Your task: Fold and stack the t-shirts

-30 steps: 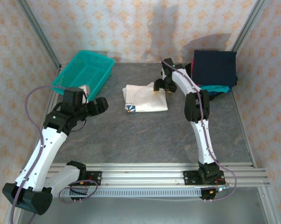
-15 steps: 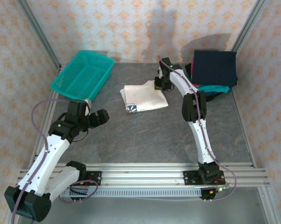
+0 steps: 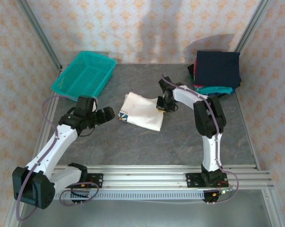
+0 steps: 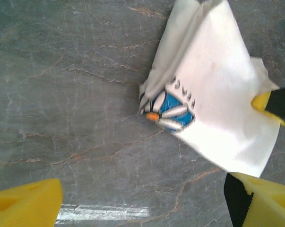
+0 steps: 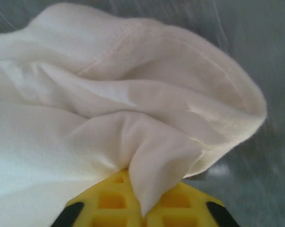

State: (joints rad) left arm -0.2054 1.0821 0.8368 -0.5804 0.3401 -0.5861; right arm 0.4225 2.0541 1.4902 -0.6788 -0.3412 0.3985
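Note:
The white t-shirt (image 3: 143, 111) lies folded mid-table, its blue print (image 3: 123, 115) at the left corner. My right gripper (image 3: 162, 104) is shut on the shirt's right edge; in the right wrist view the cloth (image 5: 109, 109) bunches between the yellow fingers (image 5: 109, 203). Just left of the print, my left gripper (image 3: 109, 113) stands open, holding nothing. The left wrist view looks down on the print (image 4: 168, 106) and the white cloth (image 4: 218, 94), with bare table between the left gripper's (image 4: 142, 208) fingers. Folded navy (image 3: 217, 66), teal (image 3: 219, 89) and red (image 3: 195, 72) t-shirts are stacked at the back right.
A teal mesh basket (image 3: 85, 75) stands at the back left, against the metal frame post. Patterned walls close in the left, right and back sides. Grey stone-like tabletop (image 3: 147, 146) stretches between the shirt and the rail at the near edge.
The right gripper shut on the white shirt's right edge and dragged it nearer and slightly left, rotating it. The left arm lowered toward the shirt's printed corner, still open.

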